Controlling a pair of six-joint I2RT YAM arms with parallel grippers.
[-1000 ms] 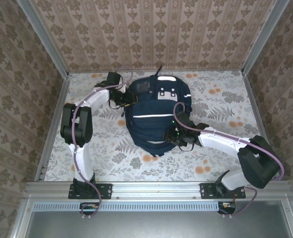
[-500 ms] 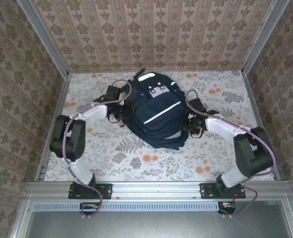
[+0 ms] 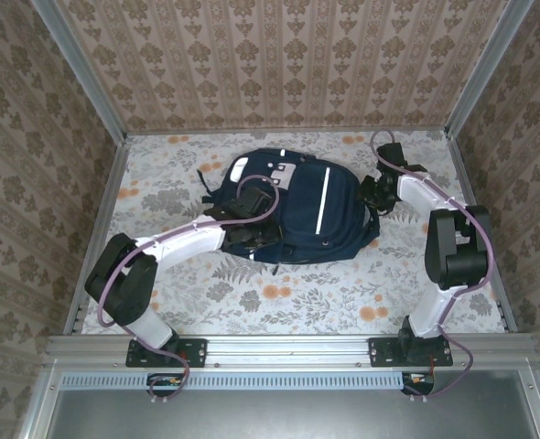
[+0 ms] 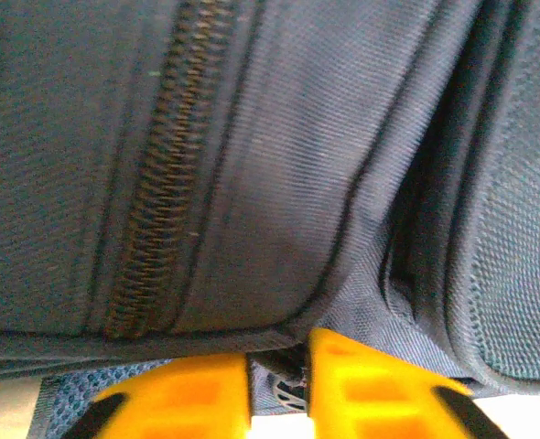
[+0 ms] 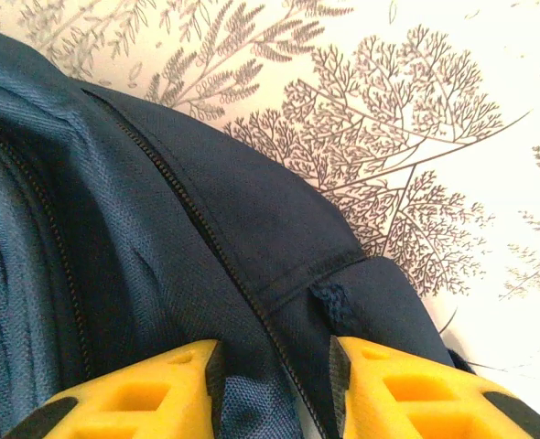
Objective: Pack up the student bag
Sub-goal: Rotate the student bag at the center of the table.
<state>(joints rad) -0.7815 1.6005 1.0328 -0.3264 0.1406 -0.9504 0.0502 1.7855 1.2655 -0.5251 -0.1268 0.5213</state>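
Note:
The student bag (image 3: 302,206), navy with a white stripe and pale patches, lies flat across the middle of the table, its top end to the left. My left gripper (image 3: 252,236) is at the bag's near-left edge. In the left wrist view its yellow fingers (image 4: 178,402) stand close together, the gripper (image 4: 279,389) opening at a bit of dark fabric under a zip seam of the bag (image 4: 297,165). My right gripper (image 3: 372,194) is at the bag's right end. There the gripper (image 5: 275,393) is part open over a fold of the bag (image 5: 114,229) with a zip running through it.
The table (image 3: 389,274) has a floral cloth, with free room in front of the bag and at the far corners. Patterned walls with metal posts close off three sides. A metal rail (image 3: 288,347) runs along the near edge.
The bag has swung round from pointing away from me to lying sideways, top end left. My right gripper moved from its near edge to the far right; my left came nearer.

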